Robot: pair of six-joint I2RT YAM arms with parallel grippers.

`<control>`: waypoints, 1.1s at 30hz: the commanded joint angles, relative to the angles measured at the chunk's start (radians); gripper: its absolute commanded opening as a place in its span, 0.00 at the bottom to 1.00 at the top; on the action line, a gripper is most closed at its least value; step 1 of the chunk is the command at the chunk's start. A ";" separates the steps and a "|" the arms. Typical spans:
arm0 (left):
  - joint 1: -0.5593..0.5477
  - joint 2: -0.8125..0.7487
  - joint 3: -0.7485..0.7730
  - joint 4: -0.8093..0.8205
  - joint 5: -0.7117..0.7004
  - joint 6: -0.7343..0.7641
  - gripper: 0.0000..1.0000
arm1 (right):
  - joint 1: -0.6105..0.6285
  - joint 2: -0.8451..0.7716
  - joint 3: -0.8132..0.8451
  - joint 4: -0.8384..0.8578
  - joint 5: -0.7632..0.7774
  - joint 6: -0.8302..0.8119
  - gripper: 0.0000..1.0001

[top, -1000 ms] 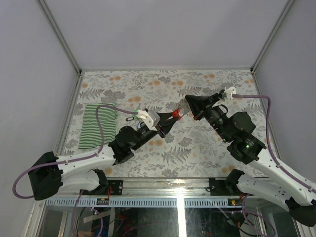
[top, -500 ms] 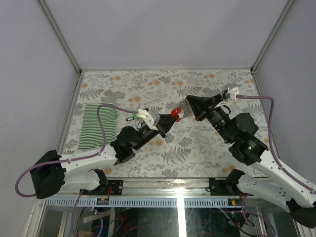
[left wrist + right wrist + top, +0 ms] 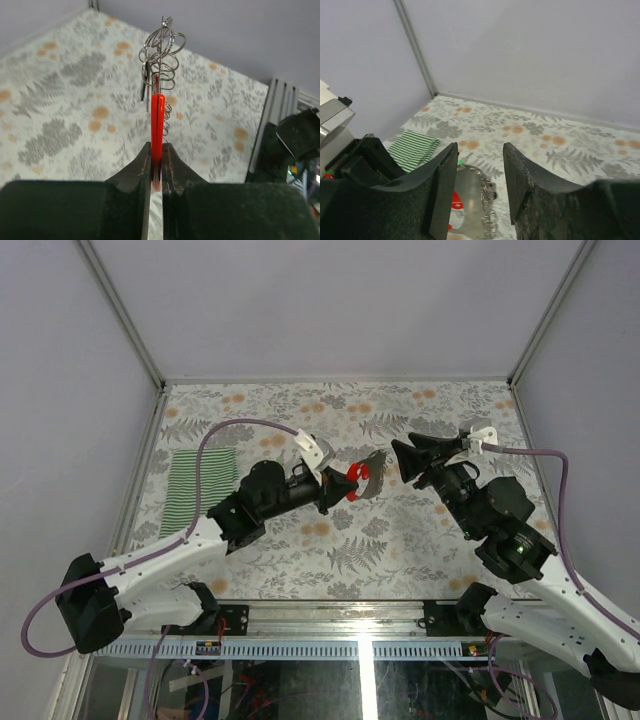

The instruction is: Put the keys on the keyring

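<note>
Place: robot lab cell | grey panel walls (image 3: 330,310), metal corner posts (image 3: 122,315) | floral-covered table (image 3: 400,540) | perforated rail (image 3: 300,649), wiring (image 3: 290,680) under near edge

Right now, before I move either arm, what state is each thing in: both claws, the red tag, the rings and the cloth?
Left claw: shut on the red tag.
Red tag: clamped edge-on, held up off the table.
Rings: bunched at the tag's far end, in the air.
Right claw: open, holding nothing.
Striped cloth: lying flat on the table, nothing touching it.
</note>
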 commanded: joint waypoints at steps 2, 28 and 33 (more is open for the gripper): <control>0.104 0.021 0.123 -0.311 0.225 -0.162 0.00 | 0.002 -0.017 0.016 -0.068 0.115 -0.127 0.55; 0.156 0.545 0.413 -0.655 0.513 -0.090 0.00 | 0.002 -0.026 0.004 -0.205 0.164 -0.059 0.74; 0.167 0.616 0.385 -0.579 0.554 -0.111 0.00 | 0.002 -0.010 0.031 -0.249 0.168 -0.044 0.75</control>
